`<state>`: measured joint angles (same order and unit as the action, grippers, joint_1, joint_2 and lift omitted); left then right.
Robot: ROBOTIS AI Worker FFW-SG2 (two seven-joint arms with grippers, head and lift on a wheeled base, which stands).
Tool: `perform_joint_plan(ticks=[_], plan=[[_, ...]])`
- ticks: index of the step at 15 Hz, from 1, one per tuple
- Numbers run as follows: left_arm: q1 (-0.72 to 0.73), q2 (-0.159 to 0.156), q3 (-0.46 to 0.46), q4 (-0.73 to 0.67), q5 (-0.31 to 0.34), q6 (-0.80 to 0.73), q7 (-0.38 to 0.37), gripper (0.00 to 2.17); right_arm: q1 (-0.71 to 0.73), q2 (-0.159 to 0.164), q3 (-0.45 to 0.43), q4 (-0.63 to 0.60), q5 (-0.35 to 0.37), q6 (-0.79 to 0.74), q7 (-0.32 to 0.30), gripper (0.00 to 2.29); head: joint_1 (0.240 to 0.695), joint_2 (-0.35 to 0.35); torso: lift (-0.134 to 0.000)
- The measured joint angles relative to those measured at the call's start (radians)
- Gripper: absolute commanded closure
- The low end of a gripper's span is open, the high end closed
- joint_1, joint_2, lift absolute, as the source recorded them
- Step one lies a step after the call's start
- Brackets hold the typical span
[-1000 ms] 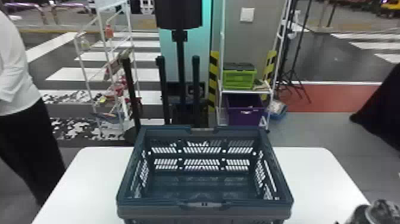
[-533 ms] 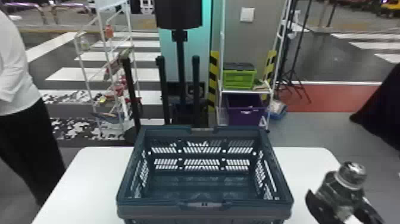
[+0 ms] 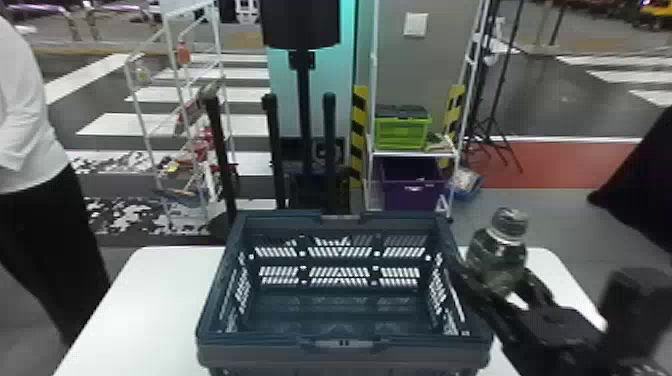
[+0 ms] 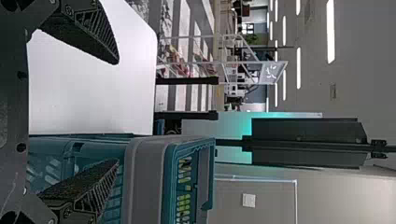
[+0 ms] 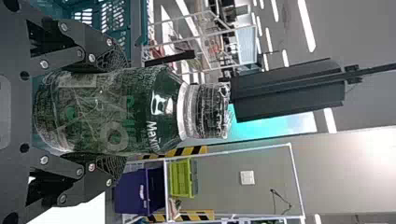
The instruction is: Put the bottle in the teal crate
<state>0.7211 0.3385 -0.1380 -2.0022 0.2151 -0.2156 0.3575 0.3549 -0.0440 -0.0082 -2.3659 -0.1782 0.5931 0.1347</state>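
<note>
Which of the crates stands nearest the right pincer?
The teal crate on the white table, close beside the right pincer; the lime-green crate and purple crate are back at the white rack.

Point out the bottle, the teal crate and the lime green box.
Bottle (image 5: 114, 112): right wrist view, on its body.
Teal crate (image 3: 260, 341): head view, on its front rim.
Lime green box (image 3: 400, 134): head view, front side.

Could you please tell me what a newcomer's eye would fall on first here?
Most likely the big teal crate, standing front and centre on the white table. Next comes the green bottle, cap up, held in the right gripper near the crate's right side. In the room behind, the lime-green crate on the white shelf also stands out.
</note>
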Motion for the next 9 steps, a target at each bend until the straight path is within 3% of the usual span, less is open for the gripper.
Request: perform_joint_plan(ticks=[2, 9], plan=[[0.000, 0.001, 0.000, 0.004, 0.002, -0.002, -0.001, 0.13, -0.096, -0.038, 0.067, 0.029, -0.011, 0.107, -0.029, 2.22, 0.499, 0.000, 0.000], [0.007, 0.001, 0.006, 0.009, 0.004, -0.013, -0.005, 0.13, -0.389, -0.036, 0.203, 0.189, -0.033, 0.485, -0.093, 2.22, 0.499, 0.000, 0.000]])
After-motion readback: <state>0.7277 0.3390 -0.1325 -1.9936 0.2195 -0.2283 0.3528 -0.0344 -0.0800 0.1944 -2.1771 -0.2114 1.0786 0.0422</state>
